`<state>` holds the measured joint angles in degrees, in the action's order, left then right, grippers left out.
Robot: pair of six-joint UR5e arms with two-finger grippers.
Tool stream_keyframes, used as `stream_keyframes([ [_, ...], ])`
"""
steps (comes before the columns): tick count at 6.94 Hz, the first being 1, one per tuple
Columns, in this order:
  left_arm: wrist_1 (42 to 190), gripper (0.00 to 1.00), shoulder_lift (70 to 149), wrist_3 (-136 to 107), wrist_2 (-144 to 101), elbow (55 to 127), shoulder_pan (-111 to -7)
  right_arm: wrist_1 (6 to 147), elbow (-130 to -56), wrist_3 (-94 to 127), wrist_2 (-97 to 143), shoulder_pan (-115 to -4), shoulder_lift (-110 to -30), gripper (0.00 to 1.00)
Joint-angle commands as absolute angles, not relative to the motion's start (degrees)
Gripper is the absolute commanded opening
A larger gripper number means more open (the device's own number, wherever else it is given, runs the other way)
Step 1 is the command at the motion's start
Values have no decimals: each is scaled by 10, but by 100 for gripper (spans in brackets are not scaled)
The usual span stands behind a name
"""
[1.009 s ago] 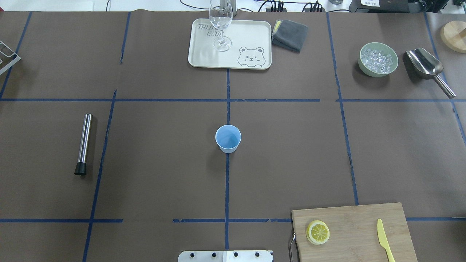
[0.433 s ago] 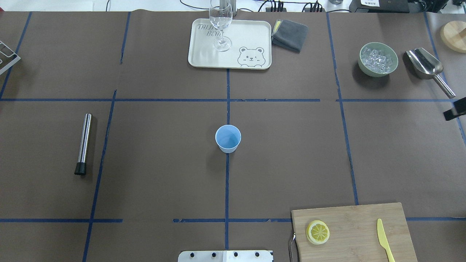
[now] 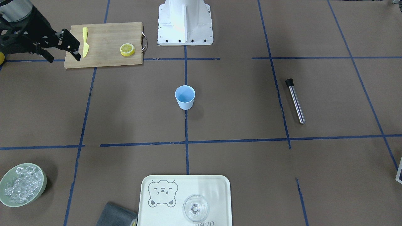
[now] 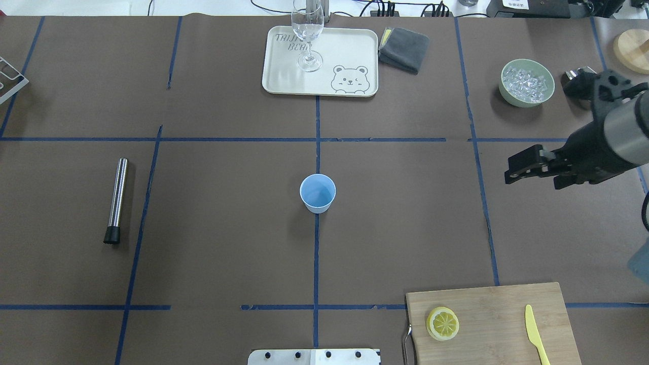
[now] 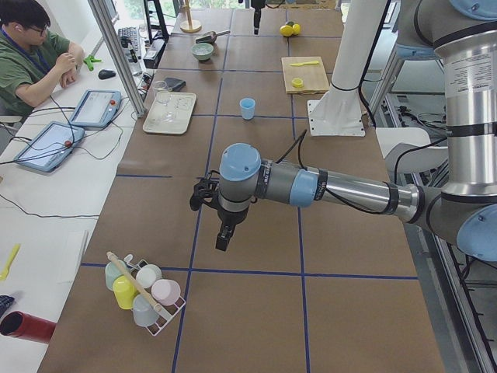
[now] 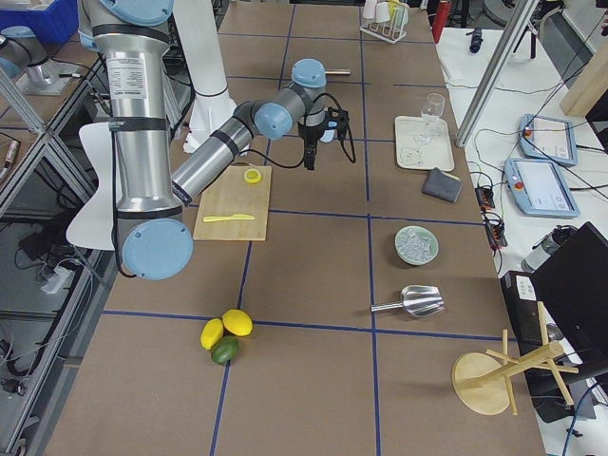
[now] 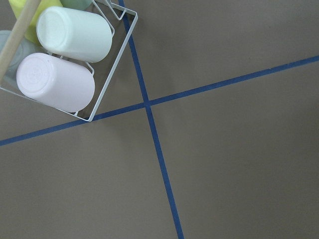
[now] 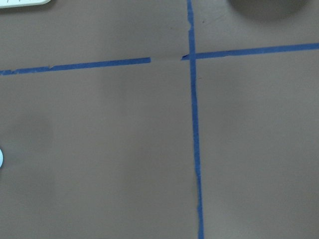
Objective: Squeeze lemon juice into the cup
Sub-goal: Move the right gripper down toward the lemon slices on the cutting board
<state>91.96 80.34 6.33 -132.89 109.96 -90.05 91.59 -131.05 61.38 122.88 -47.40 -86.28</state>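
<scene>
The lemon [image 4: 442, 323] is a thick yellow cut piece lying flat on the left part of the wooden cutting board [image 4: 497, 304]; it also shows in the front-facing view [image 3: 127, 49]. The cup [image 4: 318, 192], light blue and upright, stands at the table's centre [image 3: 185, 97]. My right gripper [image 4: 535, 180] hovers open and empty at the right side, far right of the cup and well beyond the board [image 3: 62, 58]. My left gripper [image 5: 224, 237] shows only in the exterior left view, far from the cup; I cannot tell whether it is open or shut.
A yellow plastic knife [image 4: 536, 334] lies on the board's right part. A green bowl of ice [image 4: 526, 82] is back right, beside my right arm. A tray [image 4: 350, 50] with a clear glass [image 4: 308, 35] is back centre. A steel rod [image 4: 116, 200] lies left. A cup rack [image 7: 65, 55] is under my left wrist.
My right arm has come in from the right edge and moved left over the table. The cup, lemon piece and other things have not moved.
</scene>
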Motion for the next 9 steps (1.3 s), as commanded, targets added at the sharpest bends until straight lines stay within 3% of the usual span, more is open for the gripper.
stream_keyframes([
  [1, 920, 100, 803, 63, -1329, 1097, -899, 870, -1340, 758, 1107, -328, -870, 100],
  [6, 920, 100, 803, 63, -1329, 1093, -899, 809, -1334, 911, 845, -84, -924, 100],
  [9, 920, 100, 803, 63, -1329, 1093, -899, 801, -1275, 933, 778, -18, -914, 100],
])
